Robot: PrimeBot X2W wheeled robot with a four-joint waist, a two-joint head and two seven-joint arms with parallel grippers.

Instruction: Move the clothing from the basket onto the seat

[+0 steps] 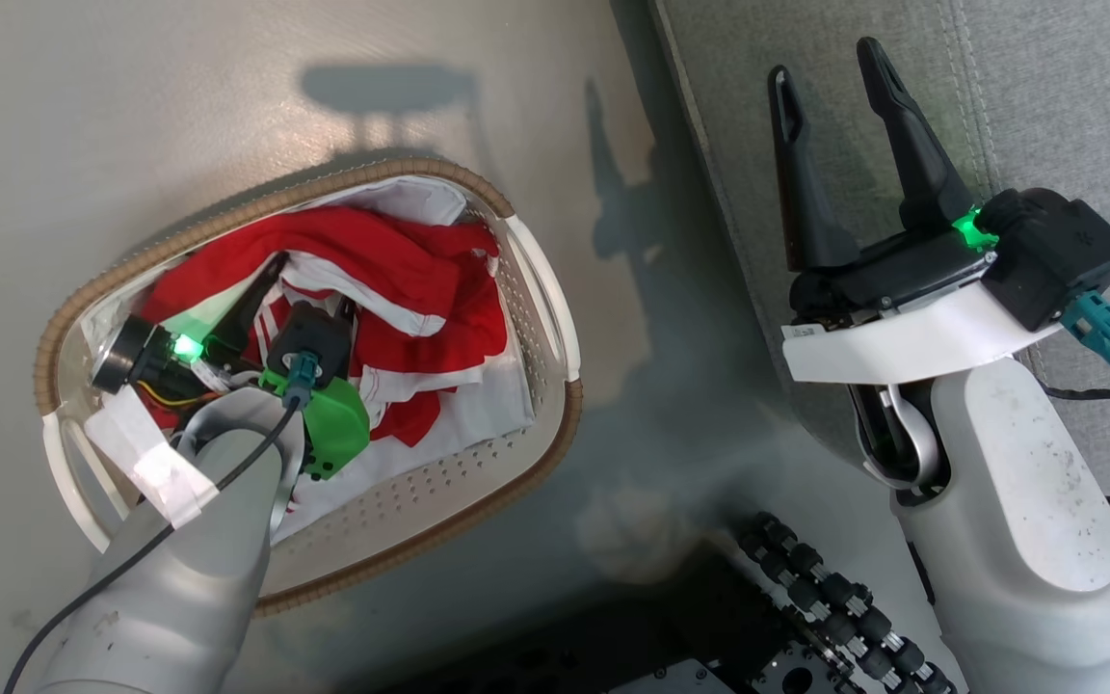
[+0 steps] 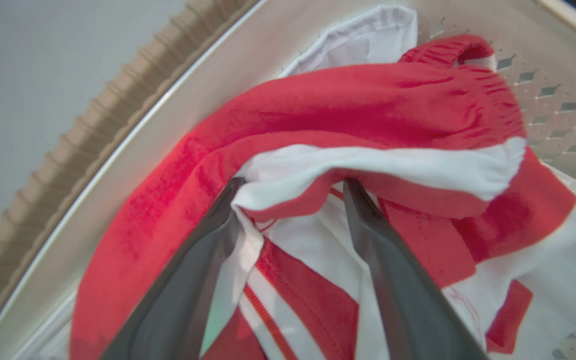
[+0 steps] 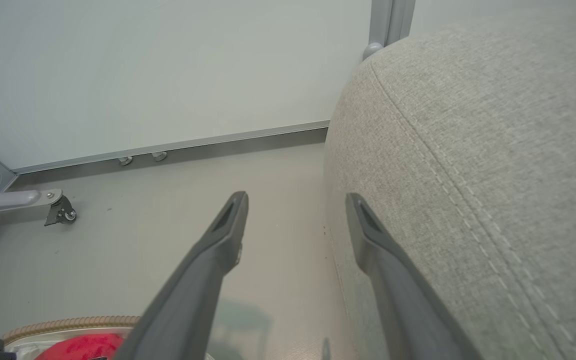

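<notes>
The red clothing (image 1: 391,260) with white stripes lies bunched in the oval white basket (image 1: 555,289) on the floor at the left. My left gripper (image 2: 293,192) is down inside the basket and open. Its fingertips are tucked under a fold of the clothing (image 2: 343,100), with striped fabric lying between the fingers. The basket's brown rim (image 2: 93,125) curves past on the left. My right gripper (image 1: 827,67) is open and holds nothing, poised at the rounded edge of the grey seat (image 1: 1046,96). In the right wrist view that gripper (image 3: 295,200) straddles the seat (image 3: 468,150) edge.
A plain white liner sheet (image 1: 478,405) lies under the clothing. My black base with rollers (image 1: 825,598) is at the bottom. Pale floor (image 1: 179,116) runs between basket and seat. A wall, a castor foot (image 3: 60,212) and the basket rim (image 3: 68,322) show beyond my right gripper.
</notes>
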